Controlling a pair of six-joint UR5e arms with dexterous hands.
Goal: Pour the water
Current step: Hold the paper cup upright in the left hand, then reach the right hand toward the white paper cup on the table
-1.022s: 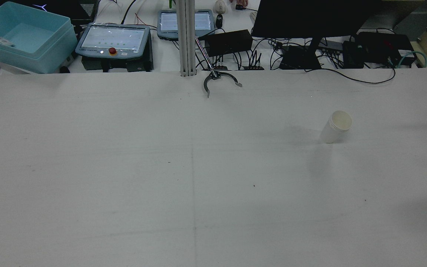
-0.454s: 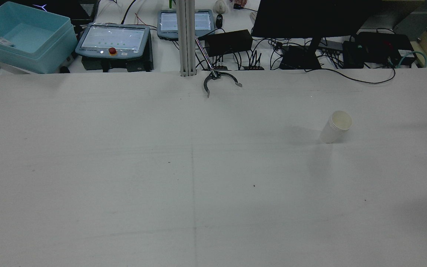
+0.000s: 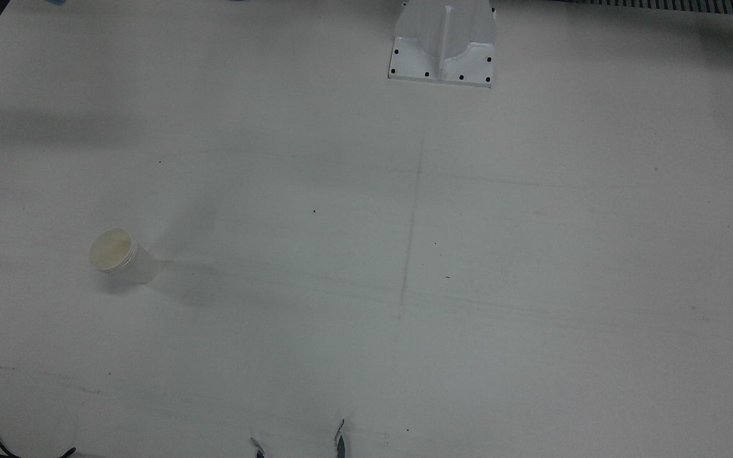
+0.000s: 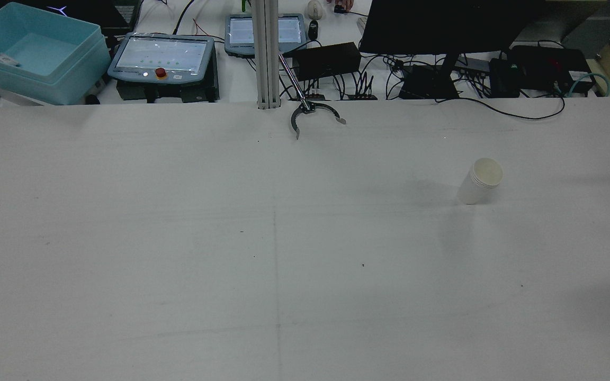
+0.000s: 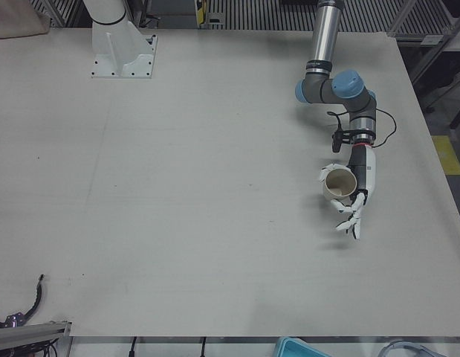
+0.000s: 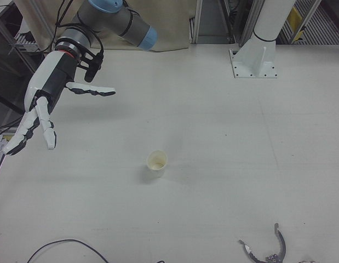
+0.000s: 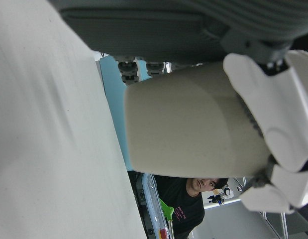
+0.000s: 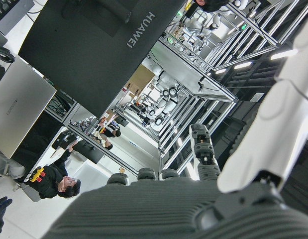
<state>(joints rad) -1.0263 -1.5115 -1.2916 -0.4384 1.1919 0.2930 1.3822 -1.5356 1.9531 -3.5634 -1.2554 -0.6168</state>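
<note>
A white paper cup (image 6: 157,163) stands upright on the table, on my right arm's half; it also shows in the front view (image 3: 115,254) and the rear view (image 4: 480,180). My left hand (image 5: 353,197) is shut on a second paper cup (image 5: 339,183) and holds it roughly upright above the table; the left hand view shows that cup (image 7: 193,124) wrapped by white fingers (image 7: 278,114). My right hand (image 6: 43,107) is open and empty, fingers spread, raised well to the view's left of the standing cup. Neither hand shows in the rear or front views.
A metal claw tool (image 4: 310,114) lies at the table's far edge. Beyond it are a turquoise bin (image 4: 35,50), teach pendants (image 4: 162,55), a monitor (image 4: 442,24) and cables. A white pedestal (image 3: 443,44) stands midway along the opposite edge of the table from the claw tool.
</note>
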